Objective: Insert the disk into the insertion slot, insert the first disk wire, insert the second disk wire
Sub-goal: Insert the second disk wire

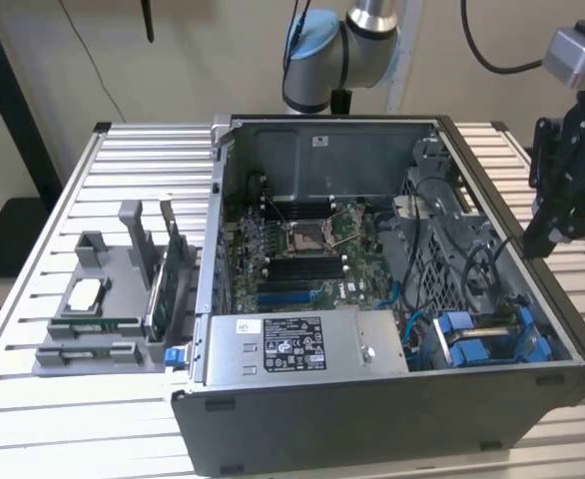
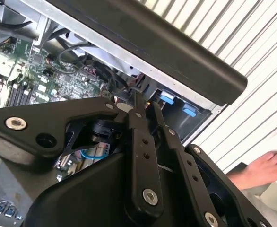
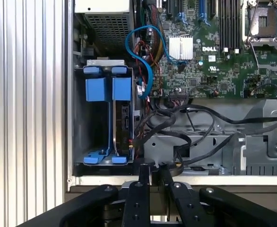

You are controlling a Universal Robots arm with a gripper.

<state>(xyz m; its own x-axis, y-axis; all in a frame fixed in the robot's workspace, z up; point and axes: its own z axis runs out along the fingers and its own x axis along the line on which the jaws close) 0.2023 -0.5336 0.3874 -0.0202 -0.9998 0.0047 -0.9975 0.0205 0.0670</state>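
- The bench point(image 1: 33, 419) carries the open case point(image 1: 372, 429). A grey rack of spare parts point(image 1: 103, 309) stands well off on the exterior view's left.
- Inside, the power box point(image 1: 302, 344) and the green board point(image 3: 214, 61) take up most of the room. Neither matters to this job.
- The slot point(image 3: 81, 118) sits in the case corner beside the power box. The disk point(image 3: 122, 90), in its blue frame, already stands in it, so I judge the first step done and the wire work in hand.
- My hand point(image 3: 152, 168) hangs over the case rim just beside the slot, fingers narrow, almost together, holding nothing I can see.
- Black cables point(image 3: 176, 123) and a blue cable point(image 3: 145, 52) loop close to the disk. I cannot tell whether any is plugged in.
- Picking one plug out of that tangle would call for a clean approach past the rim, I think; the black loops crowd the way.
- A person's hand point(image 2: 266, 170) shows beyond the bench's edge.
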